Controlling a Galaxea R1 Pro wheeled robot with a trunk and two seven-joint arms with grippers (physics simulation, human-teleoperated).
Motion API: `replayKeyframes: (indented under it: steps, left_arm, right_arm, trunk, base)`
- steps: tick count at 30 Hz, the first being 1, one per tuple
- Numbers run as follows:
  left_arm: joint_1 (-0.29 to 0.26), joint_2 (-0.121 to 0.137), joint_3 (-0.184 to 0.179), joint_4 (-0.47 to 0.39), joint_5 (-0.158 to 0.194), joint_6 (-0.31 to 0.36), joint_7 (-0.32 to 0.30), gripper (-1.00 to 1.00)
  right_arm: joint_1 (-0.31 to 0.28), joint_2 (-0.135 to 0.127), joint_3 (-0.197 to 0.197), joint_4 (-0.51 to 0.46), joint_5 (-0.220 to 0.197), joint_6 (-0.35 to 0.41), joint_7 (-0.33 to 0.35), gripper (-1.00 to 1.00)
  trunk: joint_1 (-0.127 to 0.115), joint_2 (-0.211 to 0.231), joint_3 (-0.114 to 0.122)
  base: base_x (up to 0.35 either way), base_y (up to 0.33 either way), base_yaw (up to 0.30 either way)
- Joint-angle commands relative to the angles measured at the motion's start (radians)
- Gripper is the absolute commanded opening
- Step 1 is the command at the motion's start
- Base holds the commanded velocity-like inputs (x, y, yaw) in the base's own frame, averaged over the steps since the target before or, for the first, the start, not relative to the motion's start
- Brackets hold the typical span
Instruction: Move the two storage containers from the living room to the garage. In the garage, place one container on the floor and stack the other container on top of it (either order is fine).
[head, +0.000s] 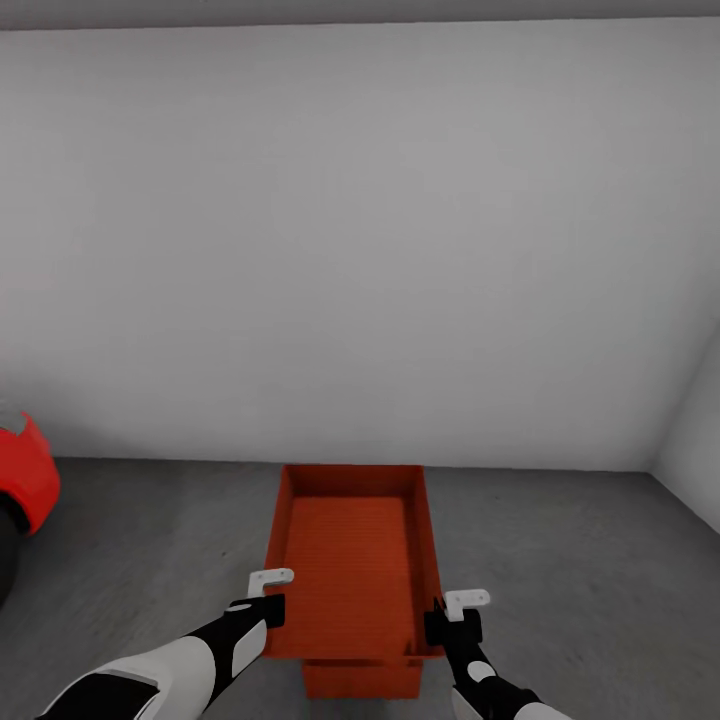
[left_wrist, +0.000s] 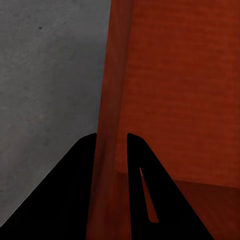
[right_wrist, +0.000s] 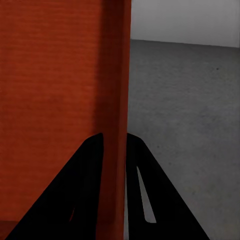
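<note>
I am in the garage. One orange-red storage container (head: 350, 560) sits between my two grippers, lengthwise away from me. My left gripper (head: 268, 610) is shut on its left wall (left_wrist: 112, 100), with one finger on each side. My right gripper (head: 442, 625) is shut the same way on its right wall (right_wrist: 116, 75). Directly beneath it is the second storage container (head: 362, 682), on the dark grey floor (head: 570, 560), with just its near end poking out. I cannot tell whether the upper one rests on the lower one or hangs just above it.
A plain pale wall (head: 360, 250) stands close behind the containers, and a side wall (head: 700, 430) closes the right corner. The red car (head: 25, 480) pokes in at the left edge. Open concrete lies on both sides of the containers.
</note>
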Motion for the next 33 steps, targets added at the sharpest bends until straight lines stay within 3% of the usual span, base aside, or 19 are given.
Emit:
replayKeyframes:
  steps: [1,11,33]
  left_arm:
    - [-0.001,-0.001,0.000,0.000,0.004,0.001,0.000,-1.00]
    - [-0.001,-0.001,0.000,-0.001,0.004,0.001,0.000,-1.00]
    - [-0.001,-0.001,0.000,-0.001,0.004,0.001,0.000,-1.00]
  right_arm:
    - [-0.001,-0.001,0.009,0.002,-0.012,-0.004,-0.015,-1.00]
    - [-0.001,-0.001,0.009,0.002,-0.013,-0.004,-0.015,-1.00]
    - [-0.001,-0.001,0.009,0.002,-0.014,-0.002,-0.015,-1.00]
  trunk:
    - [0.000,-0.001,-0.002]
    - [0.000,-0.001,-0.003]
    - [0.000,-0.001,-0.035]
  base:
    - [0.000,0.000,0.049]
    - [0.000,0.000,0.009]
    - [0.000,0.000,0.000]
